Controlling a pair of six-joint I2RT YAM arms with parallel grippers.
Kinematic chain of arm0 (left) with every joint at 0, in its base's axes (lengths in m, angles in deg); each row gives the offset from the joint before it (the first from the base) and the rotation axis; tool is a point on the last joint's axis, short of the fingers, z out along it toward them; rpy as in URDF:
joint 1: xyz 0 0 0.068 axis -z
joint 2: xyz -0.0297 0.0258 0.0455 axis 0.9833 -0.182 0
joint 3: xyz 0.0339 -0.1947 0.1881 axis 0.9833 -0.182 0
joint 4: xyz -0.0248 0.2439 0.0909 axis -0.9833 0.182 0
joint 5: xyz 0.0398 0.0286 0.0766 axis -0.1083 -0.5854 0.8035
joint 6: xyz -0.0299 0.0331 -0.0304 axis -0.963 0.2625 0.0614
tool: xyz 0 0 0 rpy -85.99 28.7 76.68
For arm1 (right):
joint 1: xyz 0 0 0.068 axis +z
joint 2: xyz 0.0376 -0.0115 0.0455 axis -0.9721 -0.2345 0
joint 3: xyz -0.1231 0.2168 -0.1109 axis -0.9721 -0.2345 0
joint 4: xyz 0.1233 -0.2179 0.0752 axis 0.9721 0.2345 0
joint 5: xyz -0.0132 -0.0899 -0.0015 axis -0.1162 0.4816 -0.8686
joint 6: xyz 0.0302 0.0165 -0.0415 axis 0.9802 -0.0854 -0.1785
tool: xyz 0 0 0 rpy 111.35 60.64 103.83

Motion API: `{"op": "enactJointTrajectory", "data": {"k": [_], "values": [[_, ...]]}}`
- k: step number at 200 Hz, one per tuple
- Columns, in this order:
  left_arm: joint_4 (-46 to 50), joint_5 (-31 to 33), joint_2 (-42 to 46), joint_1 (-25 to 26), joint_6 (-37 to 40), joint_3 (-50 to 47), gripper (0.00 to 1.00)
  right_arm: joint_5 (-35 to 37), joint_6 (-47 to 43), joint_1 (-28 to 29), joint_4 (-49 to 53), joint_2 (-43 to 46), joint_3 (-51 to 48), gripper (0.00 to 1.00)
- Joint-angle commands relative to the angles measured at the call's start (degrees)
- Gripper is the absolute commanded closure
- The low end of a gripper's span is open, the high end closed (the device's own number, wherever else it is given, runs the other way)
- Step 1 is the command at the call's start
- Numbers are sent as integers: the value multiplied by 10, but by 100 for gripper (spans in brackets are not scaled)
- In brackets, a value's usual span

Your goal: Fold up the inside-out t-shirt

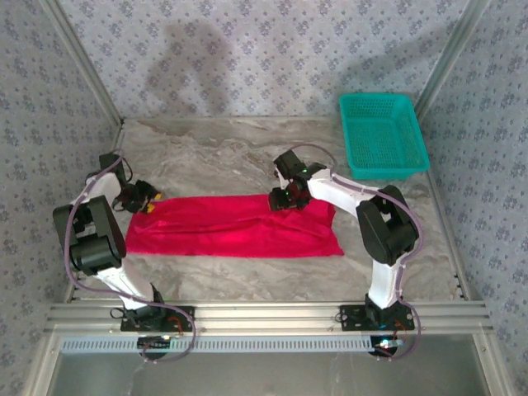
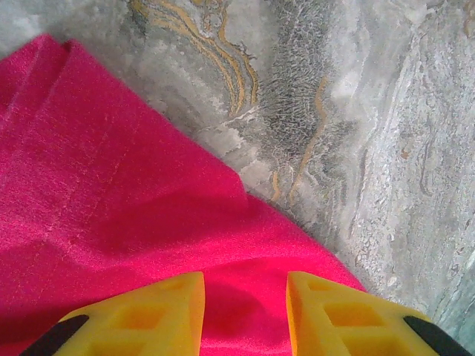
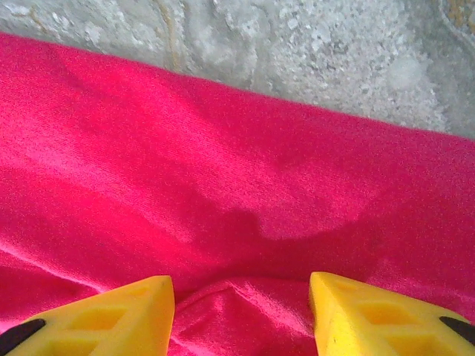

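The red t-shirt lies folded into a long flat band across the middle of the table. My left gripper sits at its far left corner. In the left wrist view the yellow fingers are spread open just above the cloth, nothing pinched between them. My right gripper is over the far edge of the shirt, right of its middle. In the right wrist view its jaws stand open over the red cloth, and a small ridge of fabric rises between them.
A teal mesh basket stands at the back right corner. The marbled table top runs bare behind the shirt. Metal frame posts and patterned walls close in the sides and back.
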Motion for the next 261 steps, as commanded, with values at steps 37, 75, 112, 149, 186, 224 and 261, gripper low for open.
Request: {"op": "enactJointTrajectory", "data": {"k": [37,75,112,149,186,224,261], "values": [[-4,-21,0,0,0,2,67,72,-17,5,37,-10,-1,63],[-2,-23,-1,2,-2,7,67,76,-16,6,46,-9,6,97],[-3,-26,0,3,-2,5,67,79,-15,16,70,23,12,100],[-11,-32,9,5,-8,-3,68,71,15,60,84,87,-23,100],[-27,-41,26,11,-14,-12,68,86,63,134,79,128,-88,100],[-58,-52,49,13,-19,-31,67,114,138,217,37,156,-159,87],[-70,-48,83,13,-27,-41,67,143,169,239,62,168,-131,70]]}}
